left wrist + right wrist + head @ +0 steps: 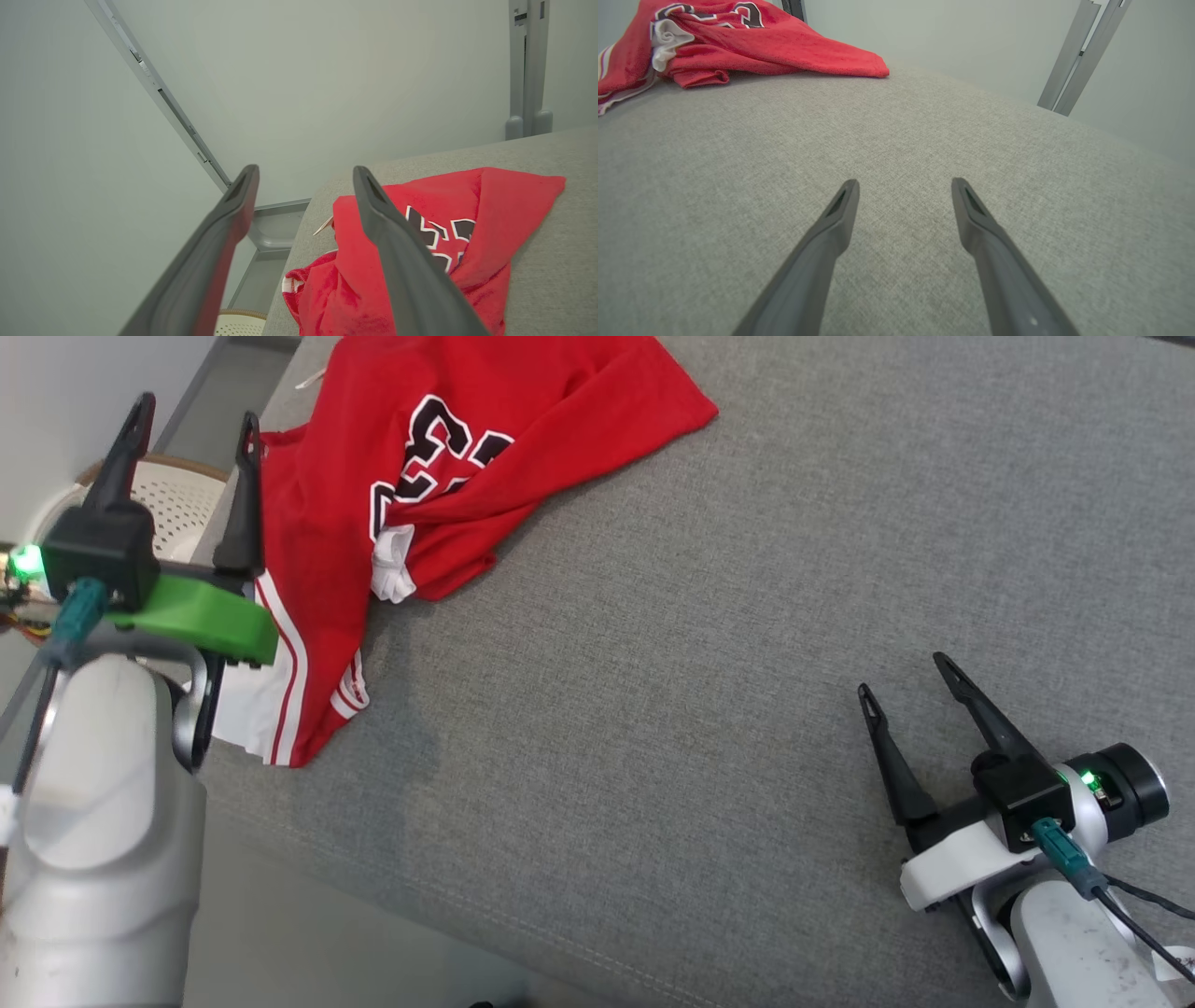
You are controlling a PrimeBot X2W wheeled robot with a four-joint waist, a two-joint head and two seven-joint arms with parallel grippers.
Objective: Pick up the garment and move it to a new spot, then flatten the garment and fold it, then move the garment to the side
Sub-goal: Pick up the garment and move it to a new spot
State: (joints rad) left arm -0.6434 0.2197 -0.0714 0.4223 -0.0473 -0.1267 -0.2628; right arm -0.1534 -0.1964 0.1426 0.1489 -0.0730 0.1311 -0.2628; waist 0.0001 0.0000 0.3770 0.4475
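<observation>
A grey upholstered surface (709, 644) carries the crumpled red garment (467, 467) at its far left edge. Both pincers gape empty — left gripper (191, 420) just beside the cloth, right gripper (904, 674) well apart. Best to pinch one clear hem, not the bunched middle.

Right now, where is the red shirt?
In the head view the shirt lies crumpled at the upper left of the grey surface, beside the left gripper and far from the right gripper.
</observation>
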